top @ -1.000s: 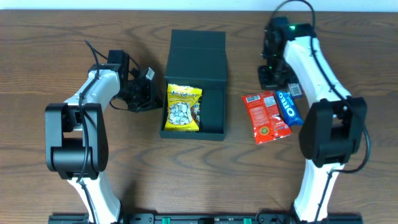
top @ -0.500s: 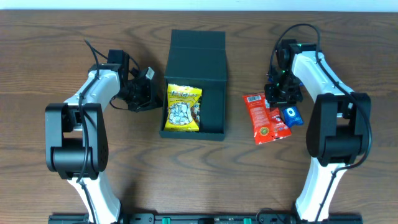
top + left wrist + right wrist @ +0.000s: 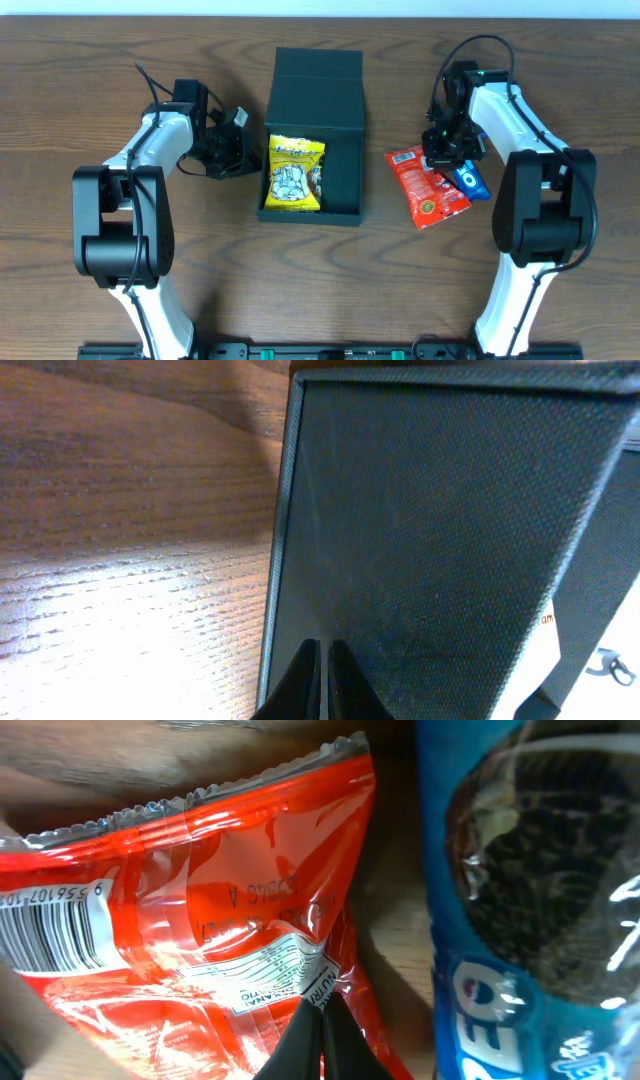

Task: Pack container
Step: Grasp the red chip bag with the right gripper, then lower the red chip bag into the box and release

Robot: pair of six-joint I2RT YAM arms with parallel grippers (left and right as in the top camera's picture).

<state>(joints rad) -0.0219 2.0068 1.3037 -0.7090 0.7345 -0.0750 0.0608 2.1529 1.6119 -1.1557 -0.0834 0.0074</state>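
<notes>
Mid-counter (image 3: 200,260), the dark teal container (image 3: 318,90) sat open, its flap lid laid back toward the far edge. A yellow snack packet (image 3: 294,175) lay inside against the left wall, w/ the right half of the box showing bare floor.

Left tool (image 3: 248,155) hung just beside the container's left outer wall. In the wrist view its tips (image 3: 322,645) were clenched together, grasping nothing, pointed at the textured side of the box (image 3: 430,530).

Right of the container, apart from it, a red packet (image 3: 425,190) and a blue Oreo pack (image 3: 470,181) lay side by side on the wood, edges overlapping.

Right tool (image 3: 445,150) was down over the far end of that pair. Close up, its tips (image 3: 320,1005) met in a tight point on the red packet's (image 3: 200,920) film near the printed label, apparently pinching the wrapper, w/ the Oreo pack (image 3: 520,920) just alongside
</notes>
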